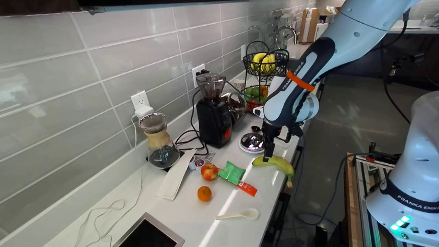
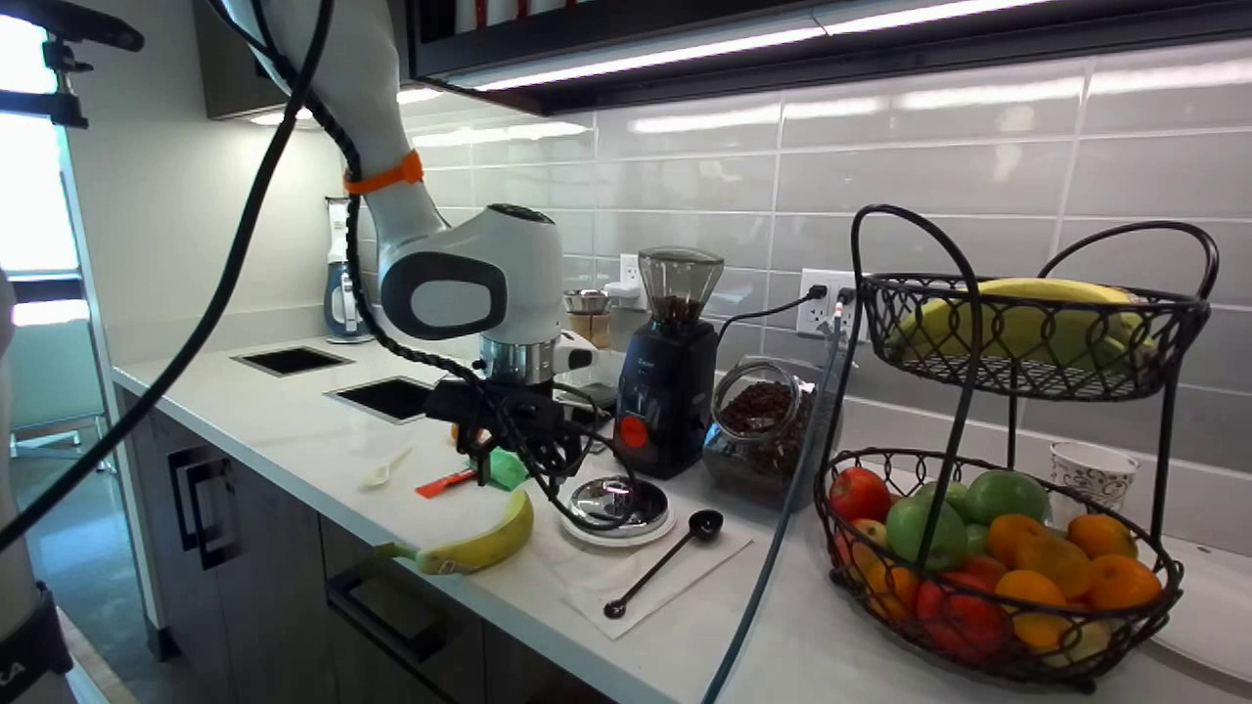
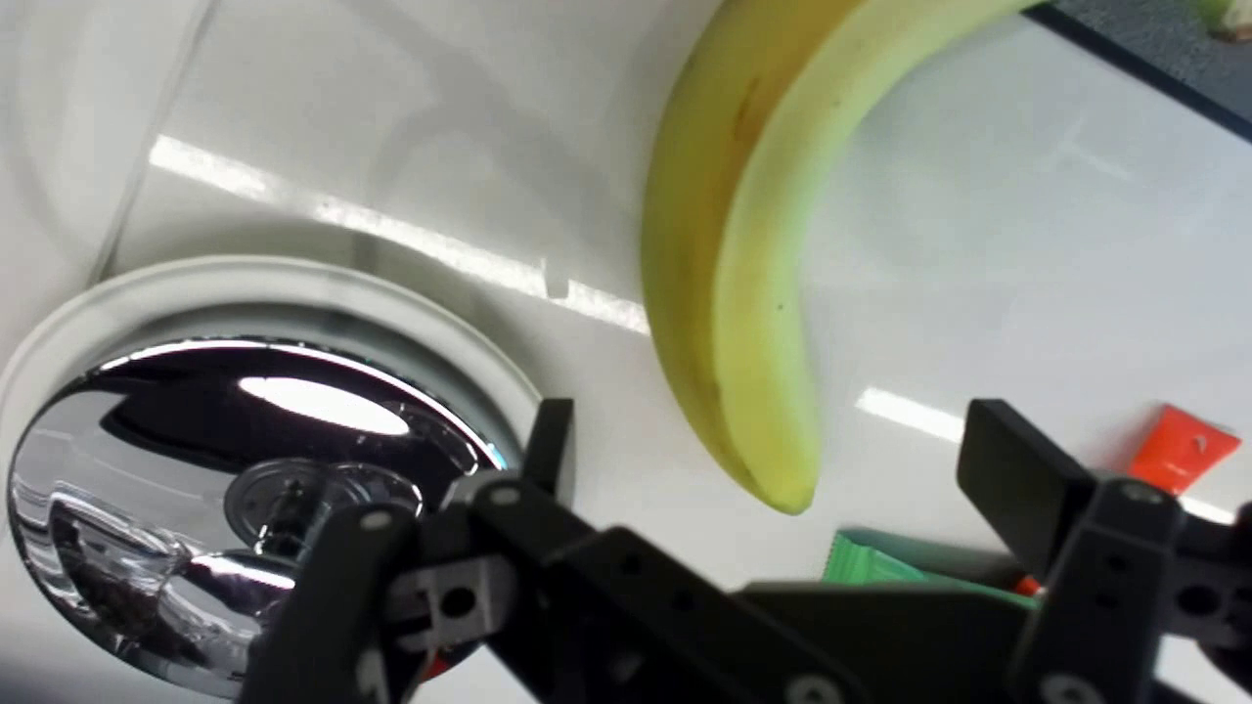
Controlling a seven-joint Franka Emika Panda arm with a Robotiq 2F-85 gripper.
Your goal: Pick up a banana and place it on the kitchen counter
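Observation:
The yellow-green banana (image 1: 282, 164) lies near the front edge of the white kitchen counter (image 1: 192, 219), its stem end sticking out past that edge. In an exterior view the banana (image 2: 489, 546) rests on the counter (image 2: 293, 416) with its curve toward the chrome-lidded dish. My gripper (image 1: 269, 153) is above the banana's inner end; the gripper also shows in an exterior view (image 2: 516, 460). In the wrist view the gripper (image 3: 773, 406) is open and empty. The banana's tip (image 3: 748, 293) shows between the two fingers, with gaps on both sides. The stem is partly out of the wrist view.
A chrome-lidded dish (image 3: 245, 469) sits beside one finger. A green packet (image 1: 232, 172), red packet (image 1: 247, 188), apple (image 1: 209, 171), orange (image 1: 204, 193) and spoon (image 1: 240, 214) lie nearby. A black grinder (image 2: 667, 391) and a two-tier wire fruit basket (image 2: 998, 626) stand farther along.

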